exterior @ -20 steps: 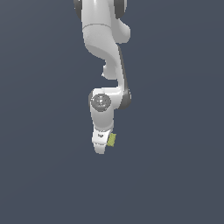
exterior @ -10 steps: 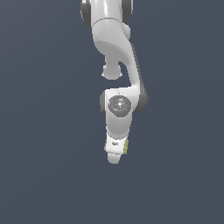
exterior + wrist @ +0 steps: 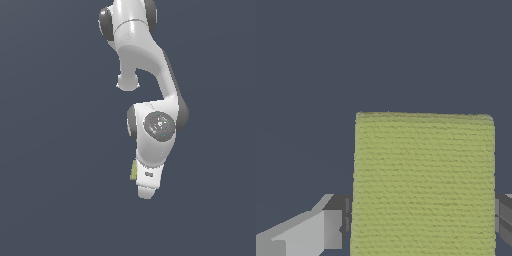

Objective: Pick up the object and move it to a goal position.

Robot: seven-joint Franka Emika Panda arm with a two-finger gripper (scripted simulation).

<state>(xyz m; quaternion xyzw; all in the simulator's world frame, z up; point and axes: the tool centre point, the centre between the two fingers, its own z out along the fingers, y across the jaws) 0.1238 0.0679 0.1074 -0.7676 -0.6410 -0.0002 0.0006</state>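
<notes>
Plainly, pincer [image 3: 423,225] clamping block [image 3: 423,180], dark backdrop [image 3: 50,150]

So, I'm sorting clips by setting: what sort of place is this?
Probably a bare simulator scene: a flat, featureless dark blue-grey ground, a smooth white arm, and a plain yellow-green block between its jaws.

The white arm [image 3: 150,75] hangs down from above, bent at the elbow, with its wrist [image 3: 159,125] turned toward the exterior camera. The gripper [image 3: 423,225] points downward, its fingers [image 3: 331,227] pressed against opposite sides of the block [image 3: 423,180] held between them.
</notes>
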